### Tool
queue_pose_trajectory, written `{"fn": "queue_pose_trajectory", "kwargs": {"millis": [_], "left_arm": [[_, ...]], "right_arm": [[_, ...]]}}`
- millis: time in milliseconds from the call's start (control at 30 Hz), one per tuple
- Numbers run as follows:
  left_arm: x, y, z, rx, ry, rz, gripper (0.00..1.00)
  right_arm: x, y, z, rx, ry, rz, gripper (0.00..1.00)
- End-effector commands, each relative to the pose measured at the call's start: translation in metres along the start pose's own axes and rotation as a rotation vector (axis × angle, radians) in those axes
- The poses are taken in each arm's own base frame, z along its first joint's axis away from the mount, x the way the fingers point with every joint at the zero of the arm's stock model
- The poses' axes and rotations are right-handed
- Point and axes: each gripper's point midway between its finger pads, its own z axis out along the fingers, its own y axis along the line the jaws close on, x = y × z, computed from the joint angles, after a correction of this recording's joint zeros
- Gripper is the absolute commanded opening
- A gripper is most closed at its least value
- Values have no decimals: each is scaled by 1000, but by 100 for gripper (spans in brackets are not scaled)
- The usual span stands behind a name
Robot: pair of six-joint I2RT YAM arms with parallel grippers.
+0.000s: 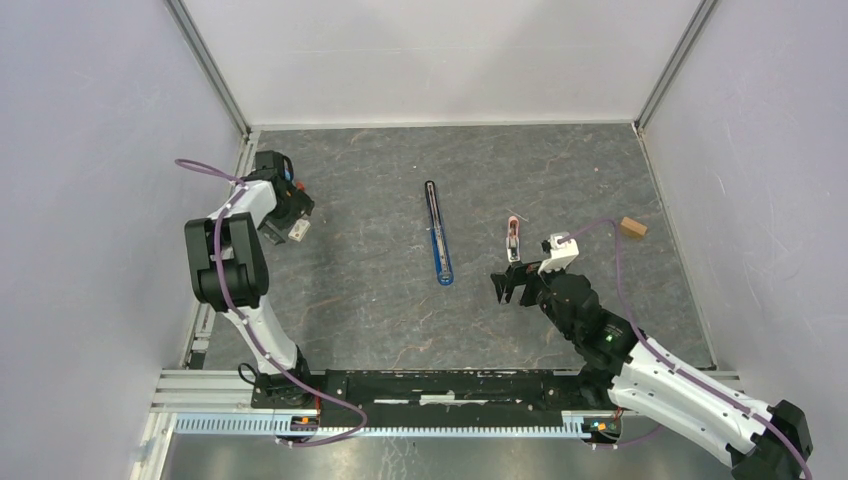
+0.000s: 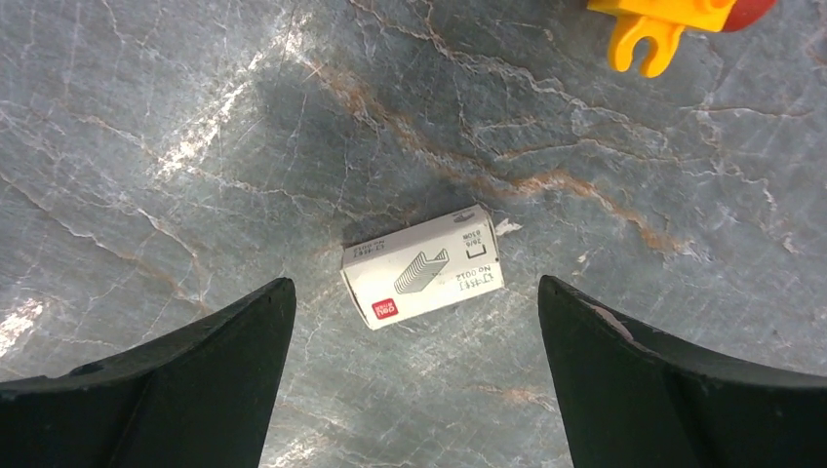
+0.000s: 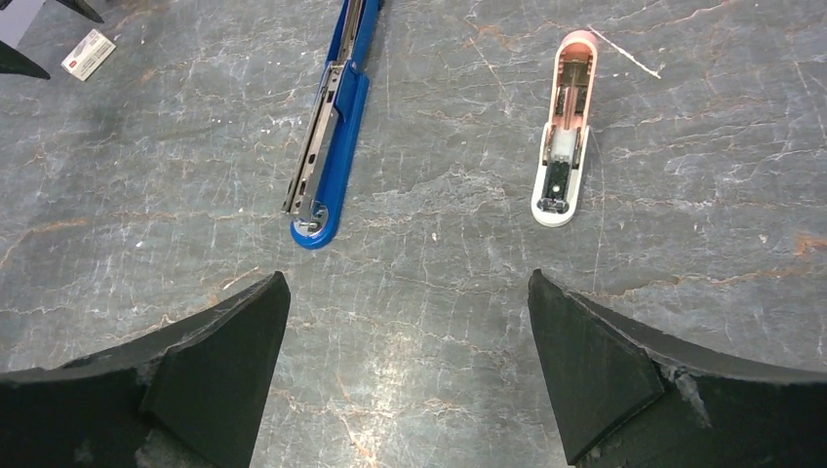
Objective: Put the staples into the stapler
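Note:
The stapler (image 1: 437, 235) lies swung open flat in the middle of the table, with a blue body, a black end and a bare metal channel (image 3: 332, 146). No loose staples show in any view. A small white box (image 2: 422, 266) printed with a staple drawing lies flat under my left gripper (image 2: 414, 283), which hangs open above it at the far left (image 1: 296, 222). My right gripper (image 3: 406, 276) is open and empty. It hovers over bare table (image 1: 512, 285), nearer to me than the stapler and to its right.
A small pink-and-white piece (image 3: 564, 136) lies right of the stapler, with a thin pale sliver (image 3: 624, 54) just beyond it. A yellow toy brick (image 2: 663, 24) sits near the white box. A tan block (image 1: 632, 228) rests by the right wall.

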Motion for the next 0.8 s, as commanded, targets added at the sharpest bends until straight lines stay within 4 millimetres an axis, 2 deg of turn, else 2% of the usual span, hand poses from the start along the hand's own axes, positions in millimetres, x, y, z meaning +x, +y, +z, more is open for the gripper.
{"fn": "queue_pose_trajectory", "kwargs": {"millis": [0,233,400,667,767], "left_arm": [[-16,-8,6,-6,-49,-76,99],[-14,-9,20,-24,-35,-76,96],[-9,-9,26,-22,-17,-73,89],[-5,-8,20,-12,11,-15,73],[-4,-3,14,-22,14,23,70]], "right_arm": [[-33,6,0,5,-91,2,98],[-31,4,2,18,-83,-11,98],[-31,3,4,25,-83,-17,98],[-30,3,6,28,-74,-27,98],[-31,3,5,27,-77,-25,98]]}}
